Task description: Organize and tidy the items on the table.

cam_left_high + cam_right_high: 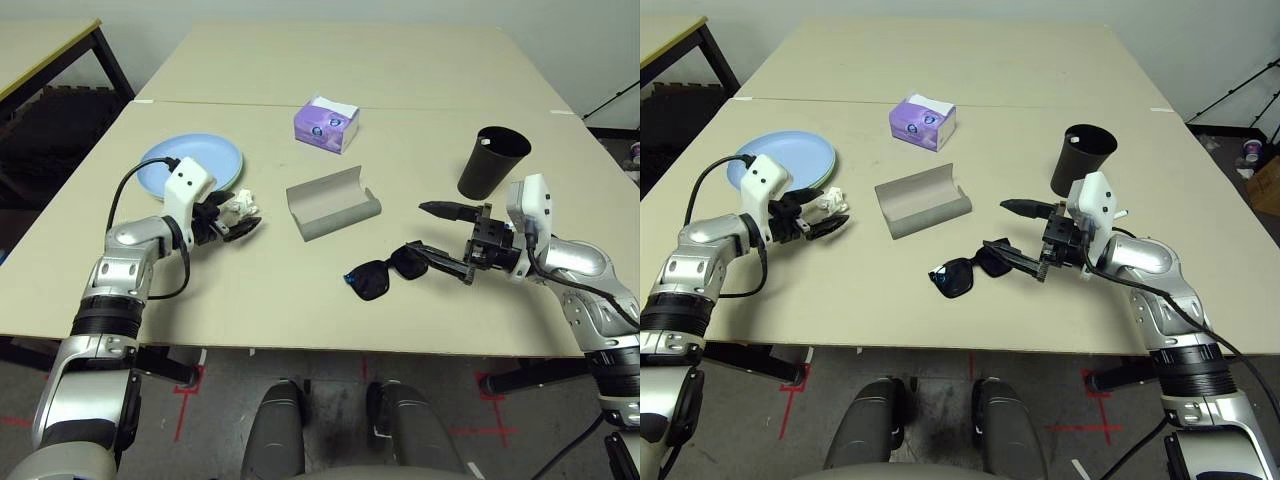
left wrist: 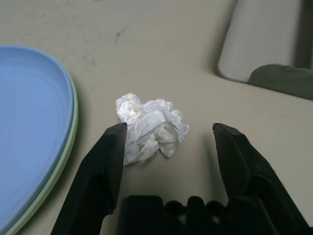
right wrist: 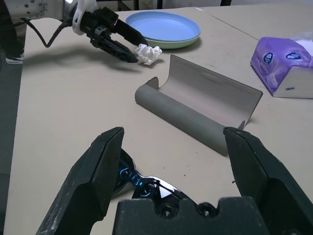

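Left eye view: pale beige tabletop (image 1: pixel 300 300) with a seam running across its far part. Blue plate (image 1: pixel 192 163) stacked on a green plate (image 2: pixel 68 147), toward the left edge, just this side of the seam. Grey glasses case (image 1: pixel 333 203) lies open near the middle of the tabletop, hollow side up. Purple tissue box (image 1: pixel 326 124) sits beyond the case, just short of the seam. Black cup (image 1: pixel 491 161) stands upright toward the right edge; a white pen tip (image 1: pixel 486 142) shows at its rim. Black sunglasses (image 1: pixel 385 273) lie between the case and the near edge, lenses toward the near edge.

Left claw (image 1: pixel 232 220): jaws apart, straddling the crumpled white tissue (image 2: pixel 149 127), which rests on the tabletop just beside the plates' rim. In the left wrist view one finger (image 2: pixel 105 161) touches the tissue's side; the other stands clear of it. Not gripped.

Right claw (image 1: pixel 433 237): jaws wide open, nothing held, pointing toward the sunglasses; lower finger (image 1: pixel 440 260) sits right at one end of the sunglasses, contact not clear.
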